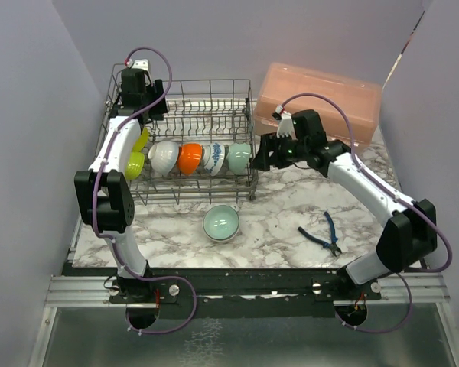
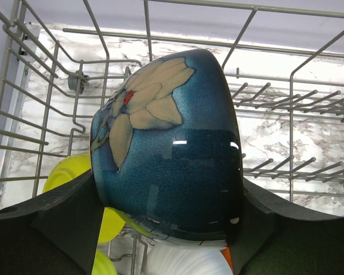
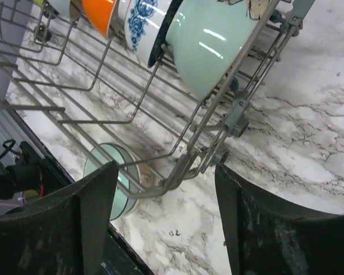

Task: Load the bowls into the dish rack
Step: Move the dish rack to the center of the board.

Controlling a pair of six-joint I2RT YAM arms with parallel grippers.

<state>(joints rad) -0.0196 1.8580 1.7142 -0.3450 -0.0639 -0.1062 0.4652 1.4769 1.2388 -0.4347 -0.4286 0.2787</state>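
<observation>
The grey wire dish rack (image 1: 206, 81) stands at the back left. Its front row holds lime-yellow (image 1: 135, 162), white (image 1: 164, 157), orange (image 1: 190, 157), blue-patterned (image 1: 214, 157) and pale teal (image 1: 239, 157) bowls on edge. Another pale teal bowl (image 1: 221, 223) sits upright on the table in front. My left gripper (image 1: 141, 95) is over the rack's back left, shut on a dark blue flowered bowl (image 2: 172, 143) held above the tines. My right gripper (image 1: 262, 157) is open and empty beside the rack's front right corner (image 3: 218, 126), near the teal bowl in the rack (image 3: 209, 46).
A pink lidded box (image 1: 321, 95) stands behind the right arm. Blue-handled pliers (image 1: 327, 233) lie on the marble table at the front right. Purple walls close in on both sides.
</observation>
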